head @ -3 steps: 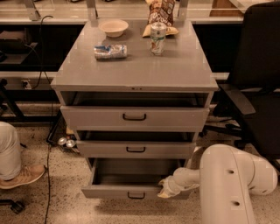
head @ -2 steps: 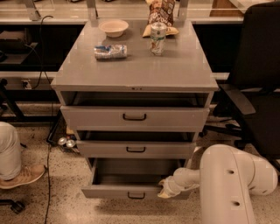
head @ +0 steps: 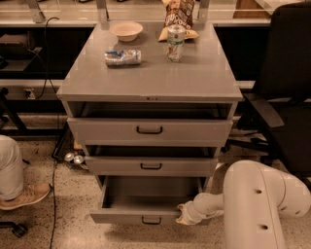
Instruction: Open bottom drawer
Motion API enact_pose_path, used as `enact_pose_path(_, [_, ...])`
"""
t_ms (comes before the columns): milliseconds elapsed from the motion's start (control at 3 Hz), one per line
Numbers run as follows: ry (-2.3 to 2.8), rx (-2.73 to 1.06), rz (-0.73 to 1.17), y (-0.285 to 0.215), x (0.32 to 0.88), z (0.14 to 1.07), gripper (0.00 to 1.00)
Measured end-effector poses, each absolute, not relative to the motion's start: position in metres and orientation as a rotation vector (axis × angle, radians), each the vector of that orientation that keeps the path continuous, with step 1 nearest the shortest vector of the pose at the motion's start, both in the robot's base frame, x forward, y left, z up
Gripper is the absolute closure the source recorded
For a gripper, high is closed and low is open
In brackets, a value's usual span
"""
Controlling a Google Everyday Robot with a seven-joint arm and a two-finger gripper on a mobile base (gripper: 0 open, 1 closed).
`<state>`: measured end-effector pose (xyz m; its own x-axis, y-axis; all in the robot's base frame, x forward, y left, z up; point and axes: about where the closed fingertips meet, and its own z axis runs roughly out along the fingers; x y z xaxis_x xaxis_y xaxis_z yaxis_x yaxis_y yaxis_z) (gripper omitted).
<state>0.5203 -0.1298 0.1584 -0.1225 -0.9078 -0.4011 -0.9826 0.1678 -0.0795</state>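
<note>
The grey cabinet (head: 150, 78) stands in the middle of the view with three drawers. The bottom drawer (head: 141, 206) is pulled well out, its plain grey inside showing and its small black loop handle (head: 151, 221) on the shallow front. My white arm (head: 257, 204) comes in from the lower right. My gripper (head: 183, 214) sits at the right end of the bottom drawer's front, touching its top edge. The middle drawer (head: 151, 166) and top drawer (head: 149, 130) stand slightly out.
On the cabinet top are a white bowl (head: 126, 30), a lying can (head: 123, 57), an upright can (head: 175, 43) and a snack bag (head: 179, 14). A black office chair (head: 286, 87) stands right. A person's shoe (head: 26, 194) is at the left, cans on the floor (head: 74, 158).
</note>
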Motion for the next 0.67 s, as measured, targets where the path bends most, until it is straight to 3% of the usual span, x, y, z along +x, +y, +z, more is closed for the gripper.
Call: enact_pose_path(667, [2.095, -1.797, 0.290, -0.1298, 0.5201, 0.1591, 1.00])
